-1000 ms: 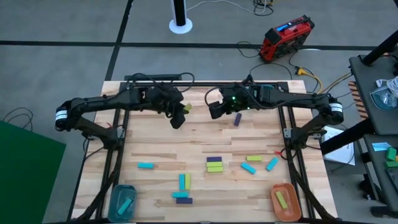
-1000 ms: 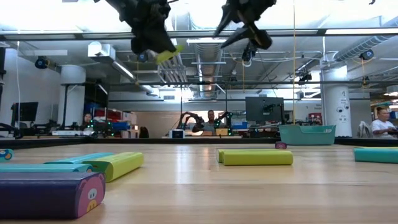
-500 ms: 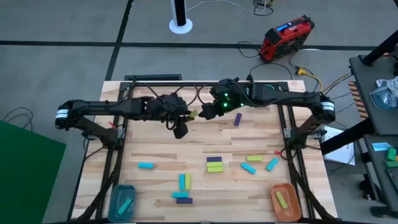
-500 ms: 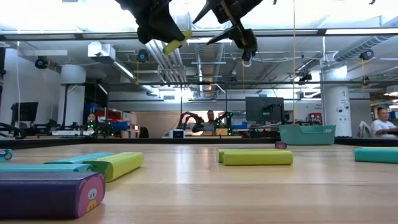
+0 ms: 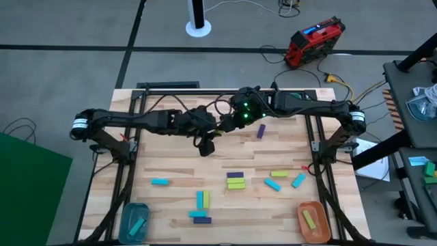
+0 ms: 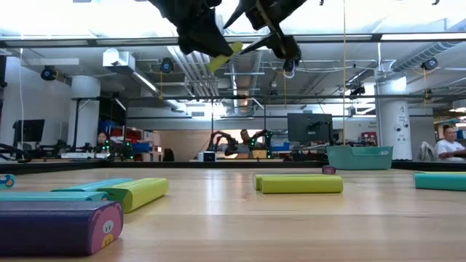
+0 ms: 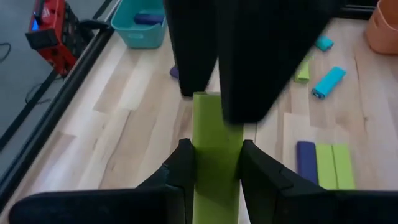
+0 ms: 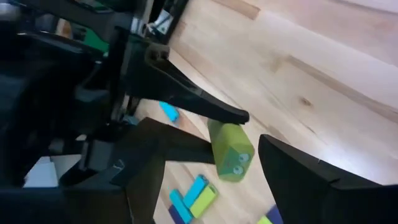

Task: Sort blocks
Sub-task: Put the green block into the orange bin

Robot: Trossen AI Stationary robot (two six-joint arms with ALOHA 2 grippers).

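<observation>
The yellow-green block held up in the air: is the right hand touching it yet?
Apart. In the right wrist view the yellow-green block sits between the right hand's open fingers with bare table showing on both sides; only the left hand clamps it.

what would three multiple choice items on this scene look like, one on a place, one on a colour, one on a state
1. Where is the yellow-green rectangular block that the left hand grips?
A. in the air above the wooden table
B. in a teal bowl
C. lying beside a purple block

2. What colour is the small flat bar in the orange plastic bowl?
A. purple
B. cyan-blue
C. yellow-green

3. What state is the right hand in?
A. shut on a purple block
B. open, close to the held block
C. resting on the table

Answers: 1 A, the low view shows it held high over the tabletop. 2 C, the high view shows that colour. 3 B, its wrist view shows both fingers spread apart.
</observation>
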